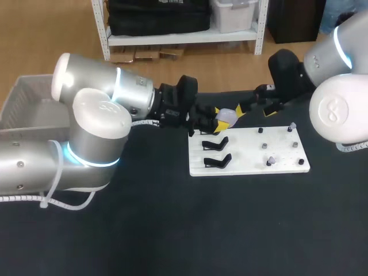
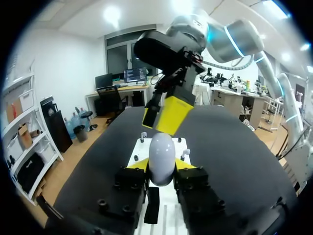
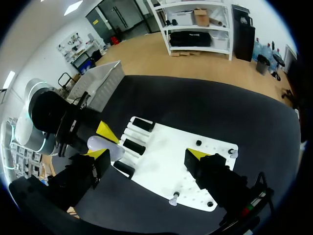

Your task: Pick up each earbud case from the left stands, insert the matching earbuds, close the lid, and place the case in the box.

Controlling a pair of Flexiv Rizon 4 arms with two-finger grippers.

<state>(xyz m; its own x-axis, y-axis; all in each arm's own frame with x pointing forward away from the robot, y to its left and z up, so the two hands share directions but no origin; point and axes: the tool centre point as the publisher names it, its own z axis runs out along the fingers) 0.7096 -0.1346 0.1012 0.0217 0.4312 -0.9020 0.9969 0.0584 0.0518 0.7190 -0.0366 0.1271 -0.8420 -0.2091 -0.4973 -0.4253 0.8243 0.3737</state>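
left gripper [image 2: 160,165] is clamped on the white earbud case [image 2: 161,151], both yellow tips pressing its sides, above the far left corner of the white board [image 1: 247,168]. right gripper [image 3: 146,154] is spread wide and holds nothing; one of its tips sits just beside the case. black stands [image 1: 217,161] line the board's left edge. two pale earbuds [image 1: 270,161] sit on pegs toward its right edge. grey box [image 1: 26,100] occupies the tabletop's far left corner.

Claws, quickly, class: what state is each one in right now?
Left claw: closed on the white earbud case.
Right claw: open, holding nothing.
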